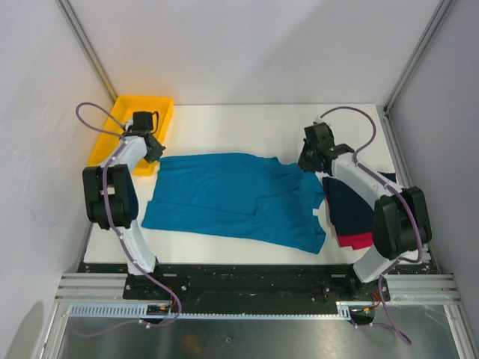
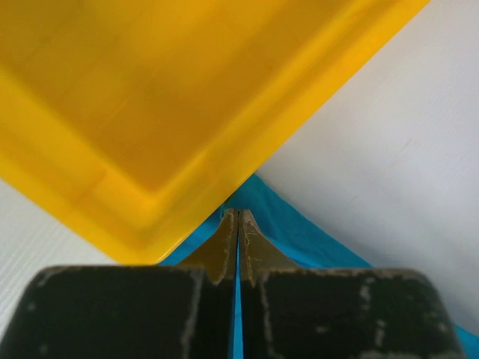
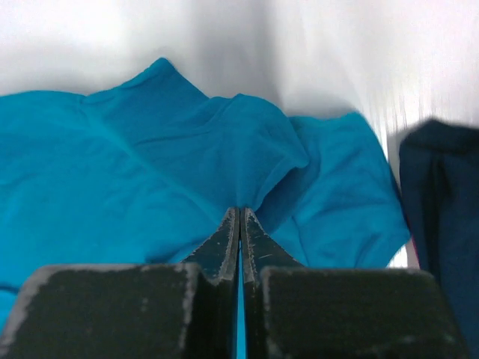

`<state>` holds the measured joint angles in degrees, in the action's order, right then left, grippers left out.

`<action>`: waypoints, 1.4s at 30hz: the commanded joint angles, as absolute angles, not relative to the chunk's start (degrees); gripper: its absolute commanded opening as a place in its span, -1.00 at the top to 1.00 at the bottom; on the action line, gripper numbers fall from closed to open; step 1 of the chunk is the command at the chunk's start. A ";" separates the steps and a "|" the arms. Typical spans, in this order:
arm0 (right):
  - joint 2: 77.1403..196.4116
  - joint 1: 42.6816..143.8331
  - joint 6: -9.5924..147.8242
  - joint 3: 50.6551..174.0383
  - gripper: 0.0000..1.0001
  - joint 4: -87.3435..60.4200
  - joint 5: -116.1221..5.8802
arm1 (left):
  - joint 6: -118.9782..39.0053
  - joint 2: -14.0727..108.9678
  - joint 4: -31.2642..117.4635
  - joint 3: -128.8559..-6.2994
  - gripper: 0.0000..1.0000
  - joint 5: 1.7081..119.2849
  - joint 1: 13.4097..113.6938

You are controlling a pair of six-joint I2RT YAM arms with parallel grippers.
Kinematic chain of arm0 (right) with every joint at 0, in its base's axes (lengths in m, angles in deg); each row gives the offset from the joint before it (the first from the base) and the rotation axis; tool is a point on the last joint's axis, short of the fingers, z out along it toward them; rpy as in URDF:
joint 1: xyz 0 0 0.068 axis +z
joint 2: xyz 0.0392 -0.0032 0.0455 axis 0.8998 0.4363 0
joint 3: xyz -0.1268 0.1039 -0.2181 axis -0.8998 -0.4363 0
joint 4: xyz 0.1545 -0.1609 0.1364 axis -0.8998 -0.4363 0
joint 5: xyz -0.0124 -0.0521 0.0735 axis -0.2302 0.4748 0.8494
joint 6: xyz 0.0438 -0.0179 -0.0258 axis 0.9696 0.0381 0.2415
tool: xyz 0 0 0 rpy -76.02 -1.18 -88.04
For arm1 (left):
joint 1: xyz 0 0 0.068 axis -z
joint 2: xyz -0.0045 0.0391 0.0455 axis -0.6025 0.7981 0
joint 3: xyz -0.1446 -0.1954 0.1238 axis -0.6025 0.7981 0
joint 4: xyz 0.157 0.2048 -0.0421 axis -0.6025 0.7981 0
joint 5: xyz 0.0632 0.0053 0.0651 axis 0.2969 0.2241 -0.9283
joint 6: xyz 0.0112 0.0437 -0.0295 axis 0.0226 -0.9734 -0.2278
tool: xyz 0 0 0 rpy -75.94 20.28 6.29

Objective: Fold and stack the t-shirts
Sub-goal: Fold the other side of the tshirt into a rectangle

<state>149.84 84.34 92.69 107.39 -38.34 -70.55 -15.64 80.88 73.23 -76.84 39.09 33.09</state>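
The teal-blue t-shirt (image 1: 224,196) lies spread flat across the middle of the table, partly folded over on its right side. My left gripper (image 1: 153,152) is at the shirt's far left corner, beside the yellow tray. In the left wrist view it (image 2: 238,213) is shut on a thin edge of the teal cloth (image 2: 299,232). My right gripper (image 1: 308,161) is at the shirt's far right part. In the right wrist view it (image 3: 239,211) is shut on a pinch of the teal cloth (image 3: 112,172). The dark navy t-shirt (image 1: 350,209) lies folded at the right, on the red-pink t-shirt (image 1: 361,241).
The yellow plastic tray (image 1: 161,112) stands at the far left corner, right against my left gripper, and fills the upper left of the left wrist view (image 2: 150,112). The navy shirt (image 3: 441,202) lies close to the right of my right gripper. White walls and metal posts enclose the table.
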 commanded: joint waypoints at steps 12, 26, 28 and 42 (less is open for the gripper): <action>133.20 94.25 100.31 89.93 1.00 -40.46 -74.23 | -14.13 66.12 70.82 -60.45 1.00 38.71 31.33; 128.56 93.27 98.88 87.45 1.00 -41.98 -74.34 | -12.63 64.26 72.07 -55.35 1.00 37.66 28.97; 127.19 93.08 98.80 87.50 1.00 -43.24 -74.62 | -12.85 63.63 72.20 -55.37 1.00 37.80 28.55; 126.62 95.02 99.79 85.88 1.00 -46.84 -78.19 | -13.02 63.10 72.90 -54.11 1.00 38.17 27.51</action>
